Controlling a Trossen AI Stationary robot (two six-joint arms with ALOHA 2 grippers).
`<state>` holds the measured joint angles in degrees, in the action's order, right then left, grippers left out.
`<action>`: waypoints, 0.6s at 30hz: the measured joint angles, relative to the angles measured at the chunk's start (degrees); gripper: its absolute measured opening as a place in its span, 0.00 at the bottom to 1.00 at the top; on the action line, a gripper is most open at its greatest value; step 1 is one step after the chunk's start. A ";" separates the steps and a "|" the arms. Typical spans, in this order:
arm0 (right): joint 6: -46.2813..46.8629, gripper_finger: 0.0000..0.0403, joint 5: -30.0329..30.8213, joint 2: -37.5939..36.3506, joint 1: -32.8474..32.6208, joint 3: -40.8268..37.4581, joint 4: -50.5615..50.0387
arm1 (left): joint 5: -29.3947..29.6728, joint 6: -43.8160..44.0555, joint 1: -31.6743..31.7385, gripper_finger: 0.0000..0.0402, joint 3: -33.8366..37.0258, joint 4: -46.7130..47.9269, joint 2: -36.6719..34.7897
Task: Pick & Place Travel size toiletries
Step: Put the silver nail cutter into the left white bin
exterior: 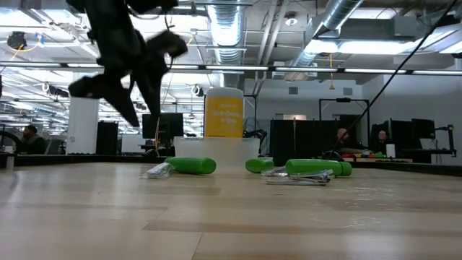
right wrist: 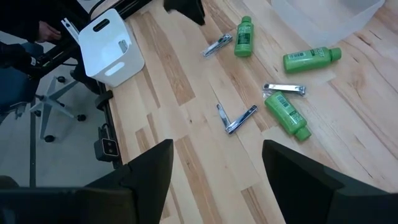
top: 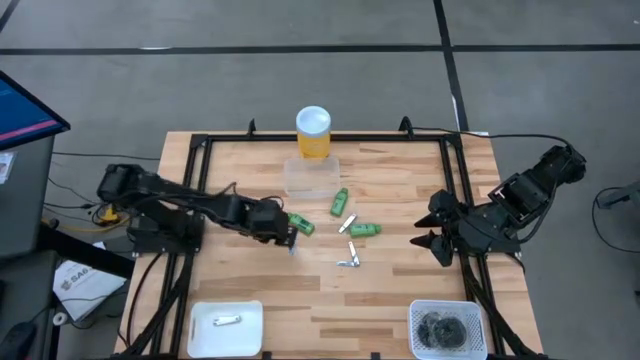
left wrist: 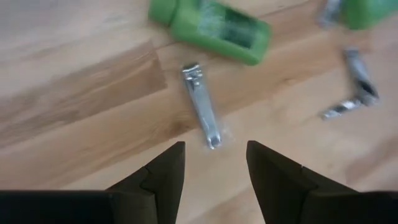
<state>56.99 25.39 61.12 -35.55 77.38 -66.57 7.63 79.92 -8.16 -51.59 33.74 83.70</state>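
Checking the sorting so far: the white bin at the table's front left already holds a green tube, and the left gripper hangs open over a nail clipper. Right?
Not quite. The white bin holds a silvery metal piece, not a green tube, as the high view shows. The left gripper does hang open over a nail clipper.

White lettering on the yellow cylinder [exterior: 224, 112] is too blurred to read.

A yellow white-lidded cylinder [top: 313, 133] stands behind a clear plastic box [top: 311, 176].

Green tubes [top: 339, 201], clippers [top: 348, 263] mid-table
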 joint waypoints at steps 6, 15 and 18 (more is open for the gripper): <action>-1.31 0.60 0.04 0.00 0.00 0.00 0.03 | 0.52 5.52 -0.07 0.42 -0.20 -2.18 4.83; -3.47 0.60 0.06 0.00 0.00 -0.01 0.36 | 1.86 5.29 2.05 0.42 -0.24 -6.25 9.26; -3.60 0.60 0.04 0.02 0.00 0.00 0.36 | 1.36 2.91 2.54 0.43 -0.24 -9.36 10.72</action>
<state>53.39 25.43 61.14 -35.55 77.38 -66.22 8.99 82.83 -5.63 -51.83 24.38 94.42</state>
